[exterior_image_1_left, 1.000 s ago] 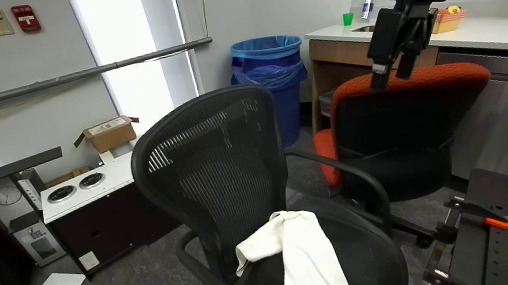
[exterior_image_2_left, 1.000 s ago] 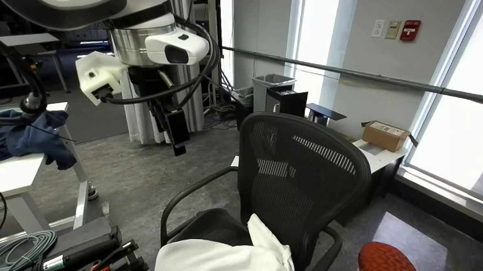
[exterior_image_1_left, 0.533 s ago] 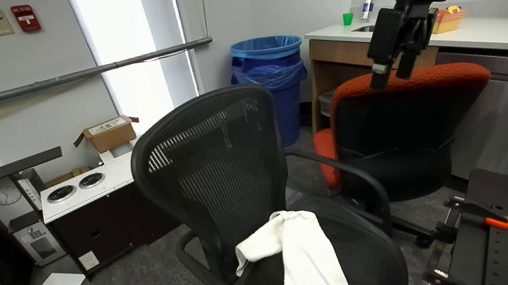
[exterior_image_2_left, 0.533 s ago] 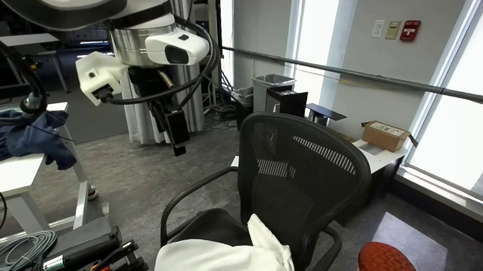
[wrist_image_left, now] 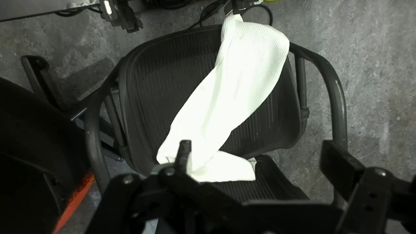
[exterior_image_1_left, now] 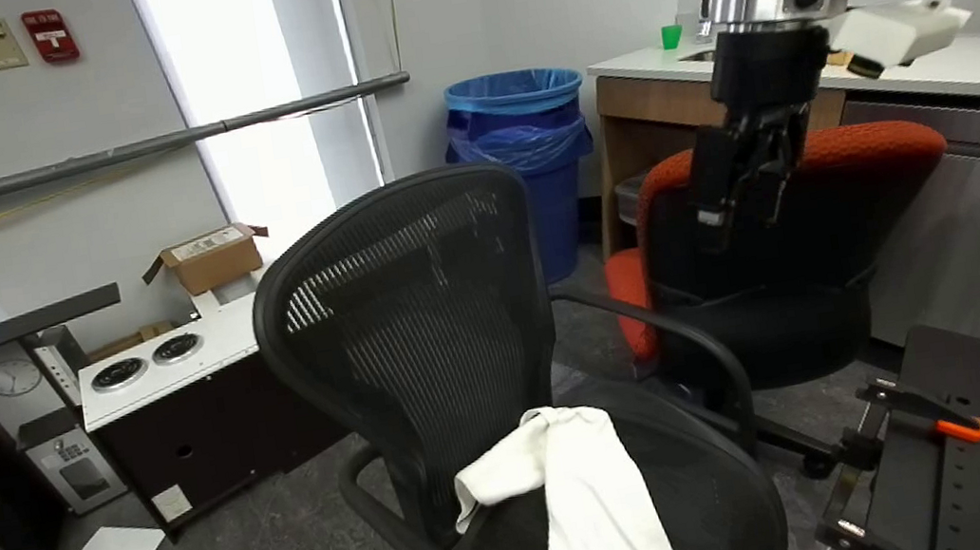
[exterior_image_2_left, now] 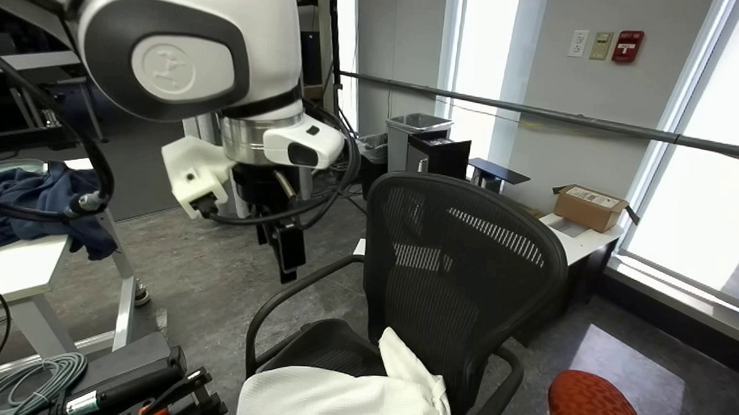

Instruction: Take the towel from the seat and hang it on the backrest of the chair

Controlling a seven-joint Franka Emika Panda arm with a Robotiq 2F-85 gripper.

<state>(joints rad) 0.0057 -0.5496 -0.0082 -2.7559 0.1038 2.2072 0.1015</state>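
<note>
At the far left in an exterior view, a brown cardboard box point(exterior_image_1_left: 212, 259) with loose flaps sits on a white-topped unit point(exterior_image_1_left: 208, 346). Nearer, to its right, stands the chair point(exterior_image_1_left: 492, 390), its backrest point(exterior_image_1_left: 397, 298) a curved sheet of fine black mesh in a smooth dark frame. Across the ribbed black seat point(exterior_image_1_left: 706, 484) lies the towel point(exterior_image_1_left: 602, 509), white, soft and long, waffle-textured, one end folded over beside the backrest's foot. Farther off is a round blue bin point(exterior_image_1_left: 555, 208) with a crinkled plastic liner point(exterior_image_1_left: 518, 148). Right of it, well above the towel, hangs the angular black claw point(exterior_image_1_left: 743, 229), fingers spread apart, before a red-orange chair point(exterior_image_1_left: 874, 142). Near right, a black bench point(exterior_image_1_left: 976, 494) is pierced with round holes.
</note>
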